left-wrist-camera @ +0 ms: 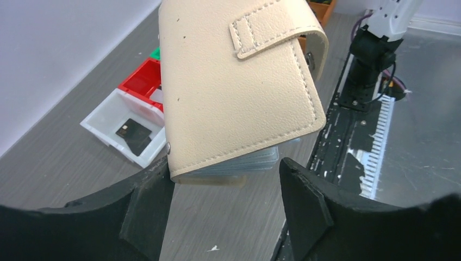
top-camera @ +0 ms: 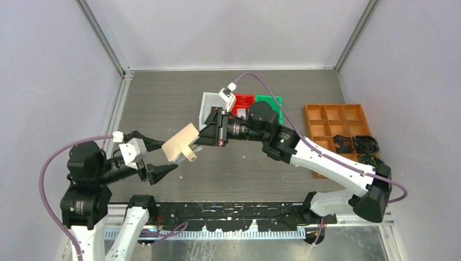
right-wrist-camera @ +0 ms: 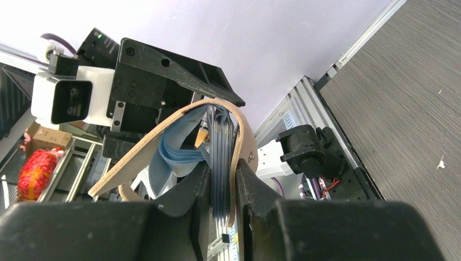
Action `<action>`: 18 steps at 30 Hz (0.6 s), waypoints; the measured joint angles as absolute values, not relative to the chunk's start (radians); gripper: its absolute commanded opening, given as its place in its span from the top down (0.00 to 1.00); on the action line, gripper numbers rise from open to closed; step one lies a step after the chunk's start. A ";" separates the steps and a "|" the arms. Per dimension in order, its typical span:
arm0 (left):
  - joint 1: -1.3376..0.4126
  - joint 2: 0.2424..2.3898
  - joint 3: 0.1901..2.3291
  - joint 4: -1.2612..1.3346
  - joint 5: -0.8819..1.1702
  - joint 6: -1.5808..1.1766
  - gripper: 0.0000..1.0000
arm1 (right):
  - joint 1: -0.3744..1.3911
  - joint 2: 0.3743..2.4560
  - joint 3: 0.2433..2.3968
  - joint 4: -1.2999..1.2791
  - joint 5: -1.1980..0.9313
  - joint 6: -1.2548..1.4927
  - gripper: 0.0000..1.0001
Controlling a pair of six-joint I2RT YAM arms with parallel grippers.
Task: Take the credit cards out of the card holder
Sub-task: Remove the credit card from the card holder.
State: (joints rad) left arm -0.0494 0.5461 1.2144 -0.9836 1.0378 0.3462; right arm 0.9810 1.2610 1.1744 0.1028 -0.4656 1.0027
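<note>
Above the middle of the grey table [top-camera: 244,174], the right gripper [top-camera: 200,139] pinches the beige leather-like folding card holder [top-camera: 181,142] aloft, while the left gripper [top-camera: 169,157] holds its jaws wide apart at its near-left edge.

Light falls soft and even from above in all my views. The grey table [top-camera: 163,103] carries only faint shadows under my arms. The metal plate [left-wrist-camera: 424,136] at the near edge shows a mild sheen, with no hard glare. The card holder [left-wrist-camera: 239,92] is bright and sharp, while my left fingers [left-wrist-camera: 147,212] are nearly featureless black. My right fingers [right-wrist-camera: 255,190], close to the lens, look soft, and straight lines bend near that view's edges.
</note>
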 measured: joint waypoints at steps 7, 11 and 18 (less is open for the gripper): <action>-0.050 0.456 1.094 -0.776 0.992 0.126 0.32 | 0.996 1.276 1.192 0.076 -0.446 0.986 0.99; -0.050 0.456 1.073 -0.703 0.987 0.019 0.33 | 0.996 1.277 1.193 0.073 -0.439 0.979 0.99; -0.051 0.444 1.035 -0.623 0.910 -0.099 0.50 | 0.997 1.277 1.198 0.068 -0.425 0.974 0.95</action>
State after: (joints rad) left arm -0.0513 0.4438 1.0348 -0.6231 0.9100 -0.0990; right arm 0.9974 1.2774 1.1980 0.0681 -0.4252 0.9737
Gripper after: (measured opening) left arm 0.600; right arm 0.239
